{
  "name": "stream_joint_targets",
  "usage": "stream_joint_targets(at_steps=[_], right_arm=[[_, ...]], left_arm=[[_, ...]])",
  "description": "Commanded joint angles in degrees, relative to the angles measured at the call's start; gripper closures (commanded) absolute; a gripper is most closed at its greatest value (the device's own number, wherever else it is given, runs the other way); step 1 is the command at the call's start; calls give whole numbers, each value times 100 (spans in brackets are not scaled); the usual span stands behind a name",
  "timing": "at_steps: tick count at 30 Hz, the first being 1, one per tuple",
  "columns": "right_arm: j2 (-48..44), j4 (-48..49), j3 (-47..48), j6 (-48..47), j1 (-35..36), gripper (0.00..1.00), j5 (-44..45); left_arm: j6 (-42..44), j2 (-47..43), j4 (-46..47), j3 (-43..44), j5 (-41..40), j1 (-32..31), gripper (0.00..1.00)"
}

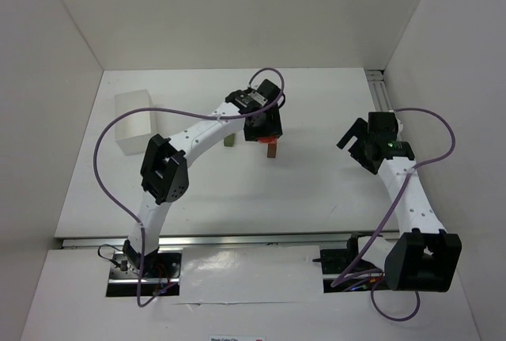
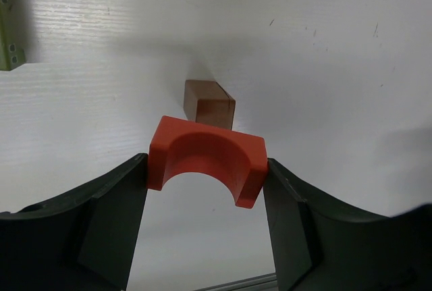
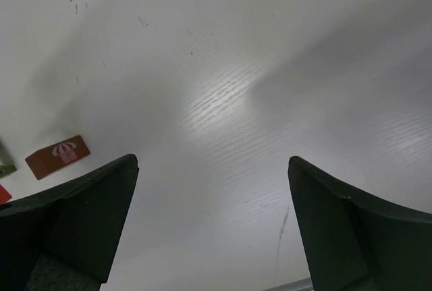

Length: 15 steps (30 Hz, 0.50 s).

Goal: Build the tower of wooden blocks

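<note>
My left gripper [image 2: 206, 163] is shut on a red arch-shaped block [image 2: 206, 159], one finger against each end, with the arch opening facing down. Just beyond it a brown-orange block [image 2: 208, 105] stands upright on the table. I cannot tell whether the two touch. An olive green block [image 2: 8, 24] lies further off to the left. From above, the left gripper [image 1: 263, 131] hangs over the table's middle, with the red block [image 1: 259, 141] in its fingers, the brown block [image 1: 271, 149] just in front and the green block [image 1: 228, 142] off to its left. My right gripper [image 3: 212, 163] is open, with only bare table between its fingers.
A white translucent tray [image 1: 134, 119] stands at the back left. The right gripper [image 1: 353, 147] hovers to the right of the blocks. In the right wrist view the brown block [image 3: 57, 156] shows a red umbrella picture. White walls close in the table on three sides.
</note>
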Motion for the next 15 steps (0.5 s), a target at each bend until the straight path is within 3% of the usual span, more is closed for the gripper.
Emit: stream_joint_targets(at_steps=[1,15], right_arm=[[-107,279,-59,-82,-38,1,-84],[-327,279,-112,-29,67,1,-145]], left_arm=[[-213,192,-167,529,-114,-56,84],[-160,624,-650,1109,-553,-276,84]])
